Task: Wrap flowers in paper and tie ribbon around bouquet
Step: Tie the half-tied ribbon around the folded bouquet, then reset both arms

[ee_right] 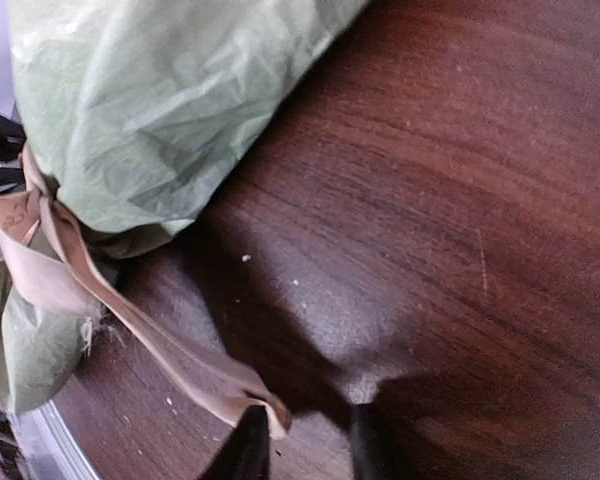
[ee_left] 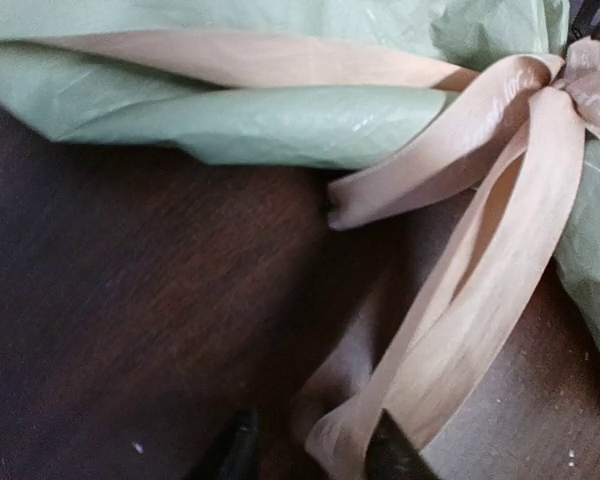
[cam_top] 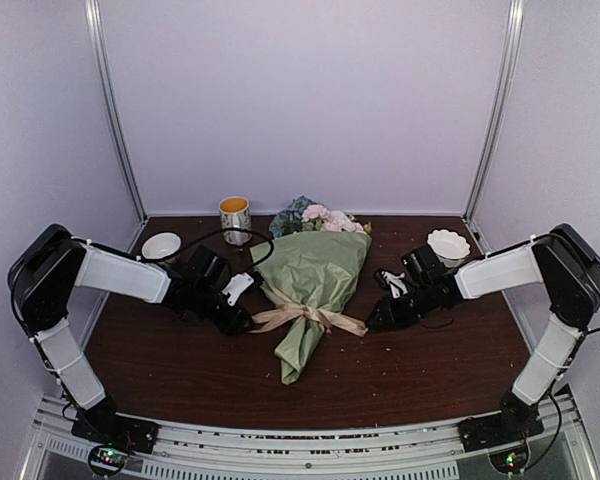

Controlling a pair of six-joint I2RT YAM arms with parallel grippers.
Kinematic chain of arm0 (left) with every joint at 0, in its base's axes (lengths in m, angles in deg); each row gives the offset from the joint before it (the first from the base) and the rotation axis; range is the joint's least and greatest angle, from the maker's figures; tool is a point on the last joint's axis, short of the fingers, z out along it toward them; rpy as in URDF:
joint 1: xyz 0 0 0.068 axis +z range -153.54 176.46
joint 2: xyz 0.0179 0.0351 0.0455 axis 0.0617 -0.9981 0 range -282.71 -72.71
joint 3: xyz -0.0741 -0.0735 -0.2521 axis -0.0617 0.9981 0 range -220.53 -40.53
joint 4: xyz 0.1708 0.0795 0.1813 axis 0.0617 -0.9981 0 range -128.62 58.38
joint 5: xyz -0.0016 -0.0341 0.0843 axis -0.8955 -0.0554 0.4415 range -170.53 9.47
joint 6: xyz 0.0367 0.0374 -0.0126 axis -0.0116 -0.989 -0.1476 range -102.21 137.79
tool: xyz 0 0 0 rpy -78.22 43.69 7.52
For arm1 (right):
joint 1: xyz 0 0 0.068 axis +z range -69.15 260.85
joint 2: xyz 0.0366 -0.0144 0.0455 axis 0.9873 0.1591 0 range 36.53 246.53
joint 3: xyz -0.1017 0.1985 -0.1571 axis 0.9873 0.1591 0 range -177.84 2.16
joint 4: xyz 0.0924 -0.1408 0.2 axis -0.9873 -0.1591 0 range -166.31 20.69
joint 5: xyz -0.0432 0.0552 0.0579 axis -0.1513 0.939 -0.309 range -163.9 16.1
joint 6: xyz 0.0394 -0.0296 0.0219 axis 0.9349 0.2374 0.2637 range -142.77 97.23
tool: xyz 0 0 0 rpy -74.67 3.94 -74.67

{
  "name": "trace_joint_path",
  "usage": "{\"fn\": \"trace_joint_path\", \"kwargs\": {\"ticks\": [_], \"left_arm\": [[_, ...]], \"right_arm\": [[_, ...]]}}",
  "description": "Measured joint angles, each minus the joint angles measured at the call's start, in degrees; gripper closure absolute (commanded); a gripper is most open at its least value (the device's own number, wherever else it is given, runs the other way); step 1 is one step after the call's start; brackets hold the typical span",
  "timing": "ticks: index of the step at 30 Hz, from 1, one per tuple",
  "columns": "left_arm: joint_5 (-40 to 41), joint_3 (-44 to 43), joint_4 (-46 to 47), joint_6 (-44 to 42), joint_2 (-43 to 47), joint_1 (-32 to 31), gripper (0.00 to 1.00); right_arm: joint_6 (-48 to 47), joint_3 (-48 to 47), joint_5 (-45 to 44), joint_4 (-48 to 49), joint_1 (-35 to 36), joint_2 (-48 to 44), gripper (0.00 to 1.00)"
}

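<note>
The bouquet [cam_top: 312, 272] lies in the middle of the table, a cone of sage-green paper [cam_top: 320, 262] with pink, white and blue flowers [cam_top: 318, 216] at its far, wide end. A beige ribbon [cam_top: 306, 318] is tied in a bow round its narrow part. My left gripper [cam_top: 242, 322] sits at the bow's left end. In the left wrist view its jaws [ee_left: 313, 455] stand apart, with a ribbon loop [ee_left: 460, 330] lying loose between them against the right finger. My right gripper [cam_top: 375, 322] is at the bow's right end, open [ee_right: 305, 445]. The ribbon tail's tip [ee_right: 250, 385] touches its left finger.
A yellow-rimmed mug [cam_top: 235, 217] stands at the back, left of the blooms. A small white bowl [cam_top: 161, 245] is at the back left and a scalloped white bowl [cam_top: 448, 244] at the back right. Small crumbs dot the dark wooden table [cam_top: 180, 370].
</note>
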Motion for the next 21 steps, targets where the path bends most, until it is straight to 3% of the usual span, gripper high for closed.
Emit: {"fn": "trace_joint_path", "kwargs": {"ticks": [1, 2, 10, 13, 16, 21], "left_arm": [[0.09, 0.31, -0.79, -0.20, 1.29, 0.00, 0.08], [0.09, 0.44, -1.36, -0.17, 2.69, -0.02, 0.03], [0.52, -0.90, -2.91, -0.37, 16.83, -0.02, 0.02], [5.88, -0.02, -2.25, 2.01, 22.27, 1.07, 0.02], [13.29, 0.68, -1.62, 5.99, 27.19, 6.86, 0.02], [26.53, 4.33, 1.68, 9.51, 31.04, 15.69, 0.02]], "right_arm": [[-0.31, 0.00, -0.17, -0.48, -0.11, -0.90, 0.00], [-0.37, 0.02, -0.11, -1.25, -0.46, -2.43, 0.00], [0.61, 0.39, -2.64, 0.98, -3.69, -23.65, 0.00], [0.57, 2.73, -8.92, 2.95, -8.41, -33.70, 0.00], [0.61, 6.29, -16.57, 6.54, -15.43, -42.38, 0.00], [1.81, 12.63, -32.63, 9.77, -19.04, -49.40, 0.00]]}}
